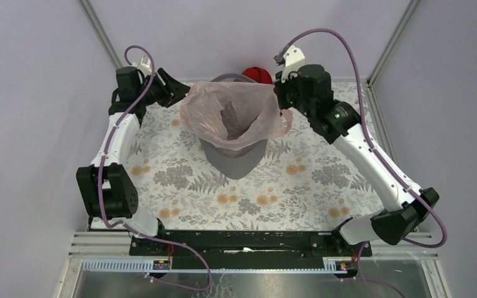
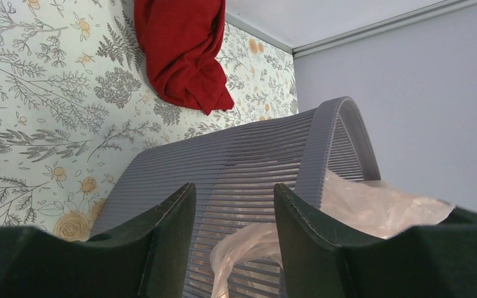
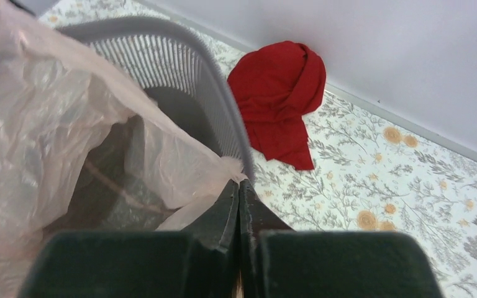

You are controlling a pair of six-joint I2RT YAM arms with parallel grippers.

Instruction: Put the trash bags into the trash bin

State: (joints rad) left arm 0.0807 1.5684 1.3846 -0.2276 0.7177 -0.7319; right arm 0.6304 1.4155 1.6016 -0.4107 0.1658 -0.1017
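Floral table [image 1: 313,186]; bag [image 1: 206,113] mouth-up over bin [image 1: 236,162], right pincer [image 3: 238,186] seemingly pinching.

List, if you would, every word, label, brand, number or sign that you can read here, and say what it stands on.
None: no text is legible in any view.
The grey trash bin, the pale pink trash bag, the red cloth, the floral table cover, the left gripper and the right gripper show no words, numbers or logos.
Any marks on the black base rail are too small to read.
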